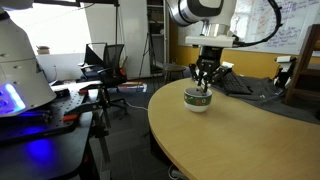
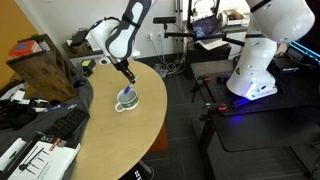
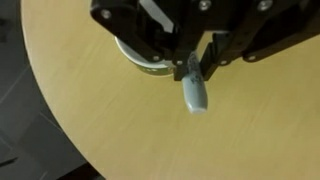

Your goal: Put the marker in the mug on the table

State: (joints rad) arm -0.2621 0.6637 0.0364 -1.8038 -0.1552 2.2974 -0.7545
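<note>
The mug [image 1: 198, 98] is a short whitish cup with a dark green band, standing on the light tan table [image 1: 250, 140]; it also shows in an exterior view [image 2: 126, 101] and partly under the fingers in the wrist view [image 3: 140, 62]. My gripper [image 1: 204, 82] hangs just above the mug and is shut on the marker [image 3: 194, 92], a blue-grey stick whose blue end points down past the fingertips. In the wrist view the marker's tip sits beside the mug's rim, over bare table.
A grey cloth and dark items [image 1: 250, 85] lie on the table behind the mug. A keyboard and papers [image 2: 45, 135] sit at the table's near end. A black desk with a white robot [image 2: 262, 55] and office chairs [image 1: 108, 62] stand beyond the curved table edge.
</note>
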